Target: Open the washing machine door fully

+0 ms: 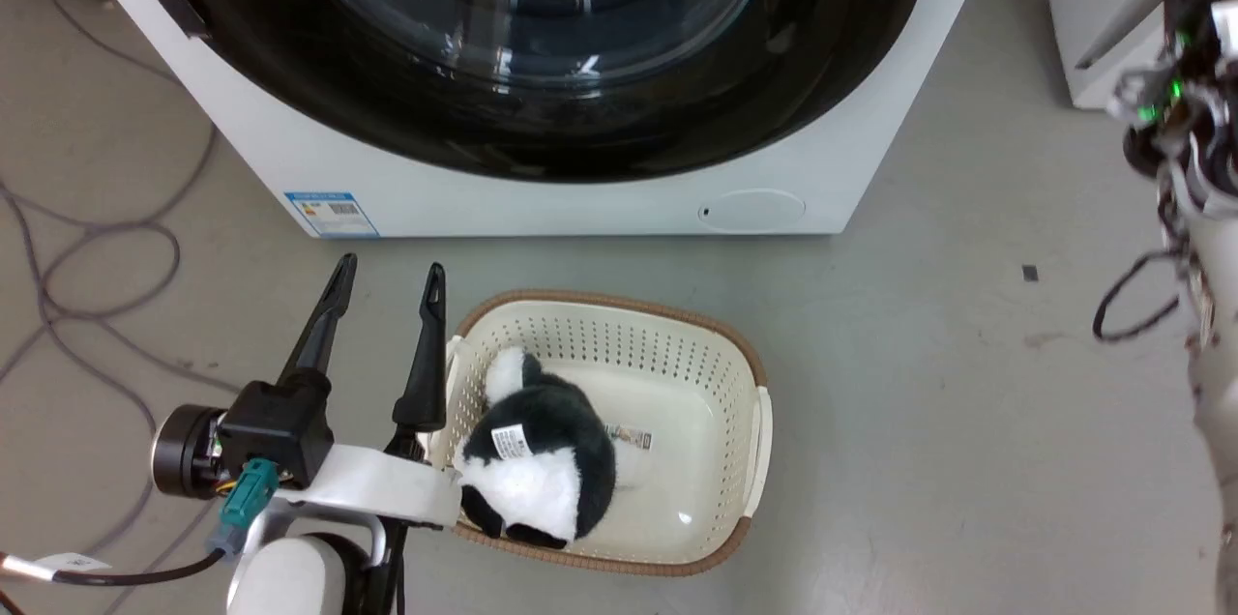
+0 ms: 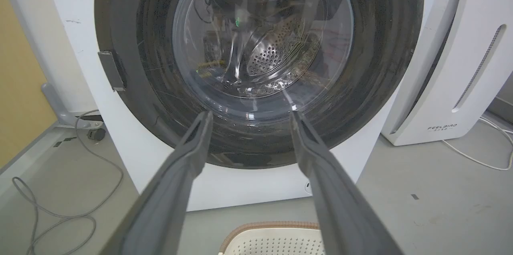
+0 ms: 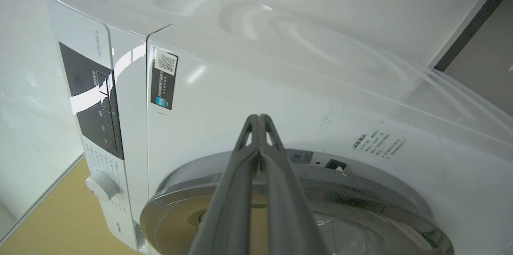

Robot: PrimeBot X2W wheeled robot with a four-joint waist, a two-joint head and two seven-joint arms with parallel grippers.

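Door (image 1: 542,127) looks ajar. R gripper (image 3: 258,118) fingers together, raised by door's right edge, prob. to pry rim. L gripper (image 1: 392,265) fingers apart, idle near basket (image 1: 619,301).

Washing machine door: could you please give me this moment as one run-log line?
washing machine door: ajar | left tool: open, empty, short of door | right tool: shut, empty, near door rim

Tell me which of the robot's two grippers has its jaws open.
The left gripper: its jaws stand wide apart, pointing at the washing machine door. The right gripper has its jaws shut together, tips touching, holding nothing.
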